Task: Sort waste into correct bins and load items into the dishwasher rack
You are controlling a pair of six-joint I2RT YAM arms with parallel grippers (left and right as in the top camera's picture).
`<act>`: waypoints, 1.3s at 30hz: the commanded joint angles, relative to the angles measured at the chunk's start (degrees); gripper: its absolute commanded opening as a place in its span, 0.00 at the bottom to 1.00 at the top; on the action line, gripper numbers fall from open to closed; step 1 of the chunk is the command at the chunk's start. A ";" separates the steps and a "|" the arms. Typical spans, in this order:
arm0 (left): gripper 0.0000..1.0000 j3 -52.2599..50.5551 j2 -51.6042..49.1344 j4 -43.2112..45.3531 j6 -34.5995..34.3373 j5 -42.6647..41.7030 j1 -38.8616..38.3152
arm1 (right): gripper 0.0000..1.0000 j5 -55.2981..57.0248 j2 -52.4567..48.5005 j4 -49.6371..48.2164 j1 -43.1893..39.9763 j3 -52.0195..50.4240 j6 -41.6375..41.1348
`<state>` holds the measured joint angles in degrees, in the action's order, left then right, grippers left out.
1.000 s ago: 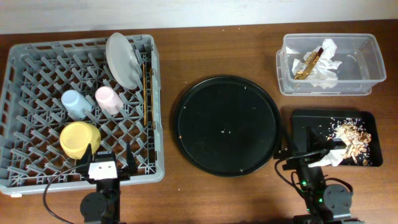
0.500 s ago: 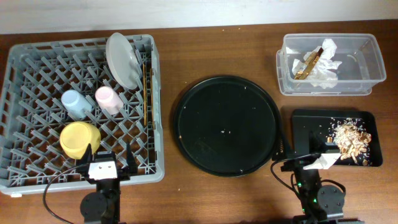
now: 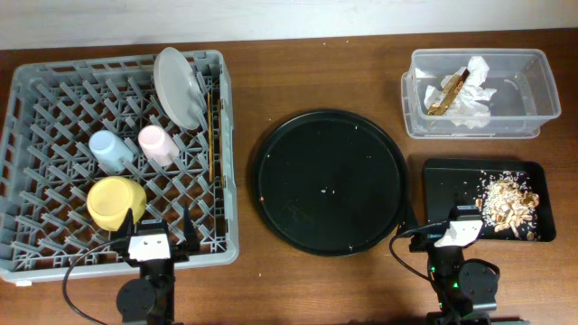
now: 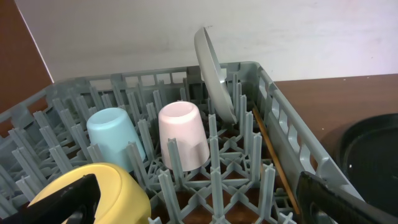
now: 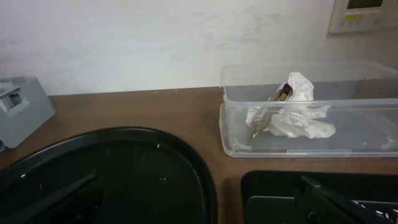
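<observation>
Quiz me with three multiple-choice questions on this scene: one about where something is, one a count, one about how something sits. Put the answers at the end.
1. Where is the napkin?
A. in the rack
B. in the clear tub
C. on the round tray

2. How many cups stand in the rack?
A. one
B. two
C. four

3. How does the plate sit?
A. flat on the pegs
B. upside down over a cup
C. on edge among the pegs

Answers:
1 B: the white crumple lies inside the tub's walls.
2 B: one blue cup and one pink cup, side by side.
3 C: the left wrist view shows it standing up, leaning slightly.
</observation>
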<state>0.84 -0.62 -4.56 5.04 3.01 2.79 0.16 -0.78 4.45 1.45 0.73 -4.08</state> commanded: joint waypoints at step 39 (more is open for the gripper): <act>1.00 -0.33 0.33 -0.02 -0.28 -0.66 0.33 | 0.99 0.35 0.59 0.26 -0.35 -0.42 4.94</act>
<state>0.84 -0.62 -4.54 5.04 3.01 2.79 0.16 -0.78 4.45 1.45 0.73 0.49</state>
